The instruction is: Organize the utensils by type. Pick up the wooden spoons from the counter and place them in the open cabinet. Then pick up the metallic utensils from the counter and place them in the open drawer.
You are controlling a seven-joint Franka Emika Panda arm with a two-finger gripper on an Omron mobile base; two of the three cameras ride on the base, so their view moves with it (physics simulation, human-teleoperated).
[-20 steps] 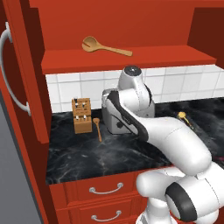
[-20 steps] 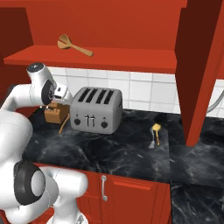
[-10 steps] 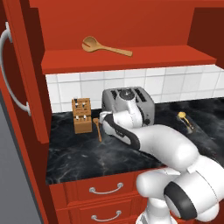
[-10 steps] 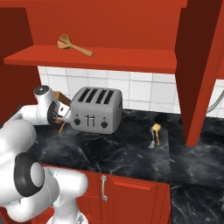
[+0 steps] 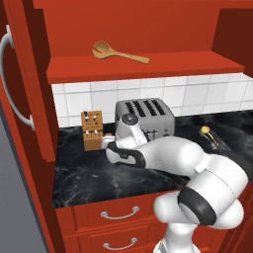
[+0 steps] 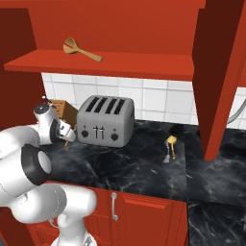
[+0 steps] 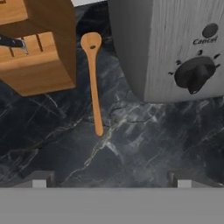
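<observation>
One wooden spoon [image 7: 93, 78] lies flat on the black counter [image 7: 144, 140], in the gap between the knife block [image 7: 39, 52] and the toaster [image 7: 175, 48]. My gripper [image 7: 111, 181] hovers just above it, open and empty, its fingertips [image 7: 40, 178] wide apart. A second wooden spoon [image 5: 121, 53] rests on the shelf of the open cabinet [image 5: 143, 66]. To the right of the toaster, a gold-tinted piece [image 6: 171, 140] lies on the counter against a silver spoon [image 6: 167, 154]. The drawer is in view below the counter.
The knife block [image 5: 92, 129] and the toaster [image 5: 145, 116] hem in the spoon on both sides. The cabinet's open door with its long silver handle [image 5: 15, 89] stands at the left. Red fronts with short pulls [image 5: 118, 214] run under the counter.
The arm has swung down from near the shelf to the counter, and the hand now sits low between knife block and toaster. The gripper has stayed open.
</observation>
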